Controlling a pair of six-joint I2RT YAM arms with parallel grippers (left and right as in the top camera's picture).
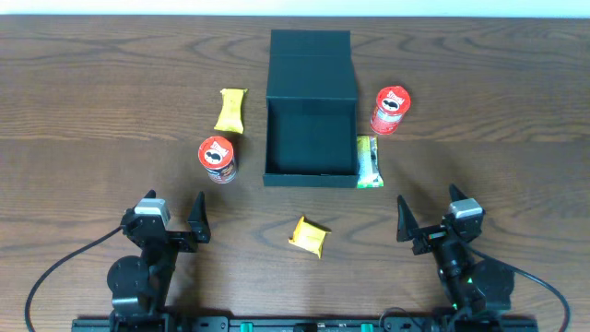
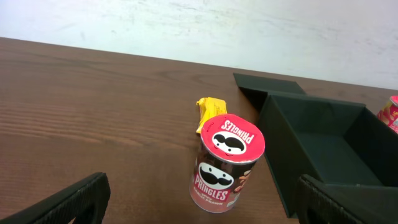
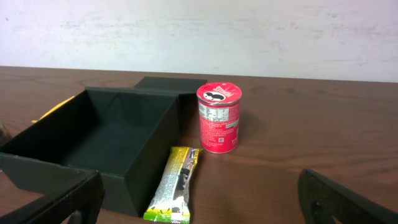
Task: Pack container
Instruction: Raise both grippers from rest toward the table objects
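The dark container (image 1: 311,136) stands open at the table's middle, lid (image 1: 311,46) flipped back, inside bare. It also shows in the left wrist view (image 2: 323,146) and the right wrist view (image 3: 93,140). A red Pringles can (image 1: 218,159) stands left of it, seen close in the left wrist view (image 2: 229,163). Another red can (image 1: 390,110) stands at its right (image 3: 218,117). A green-yellow packet (image 1: 368,161) lies against its right wall (image 3: 176,184). A yellow packet (image 1: 230,110) lies at left (image 2: 208,112). My left gripper (image 1: 175,224) and right gripper (image 1: 427,224) are open, empty, near the front edge.
A small yellow packet (image 1: 310,236) lies on the wooden table between the two grippers, in front of the container. A pale wall runs behind the table's far edge.
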